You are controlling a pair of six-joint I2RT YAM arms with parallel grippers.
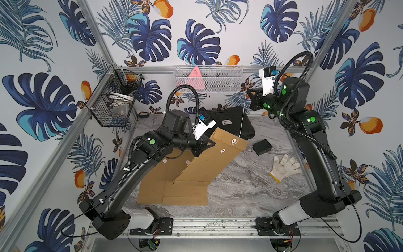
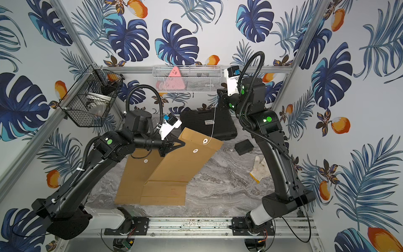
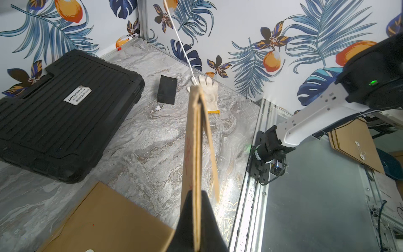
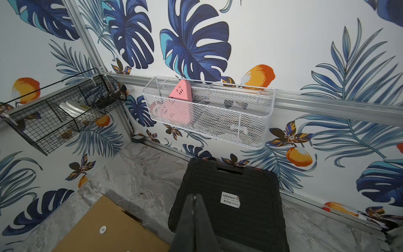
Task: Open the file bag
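The file bag [image 1: 207, 161] is a brown paper envelope with white button discs on its flap, lifted at a slant over the marble table in both top views. My left gripper [image 1: 212, 144] is shut on its edge; in the left wrist view the file bag [image 3: 197, 141] runs edge-on out of the left gripper [image 3: 197, 218]. A thin white string [image 1: 241, 117] rises in a slack curve from the flap's button [image 1: 233, 141] to my right gripper [image 1: 248, 93], raised high near the back wall. In the right wrist view the right gripper [image 4: 195, 197] is shut, a white speck of string at its tips.
More brown envelopes [image 1: 152, 185] lie flat under the lifted one. A black tool case [image 1: 231, 122] sits at the back, a small black box [image 1: 262, 147] and a white glove [image 1: 284, 167] to the right. A black wire basket [image 1: 113, 98] and white mesh basket [image 1: 208, 78] hang on the walls.
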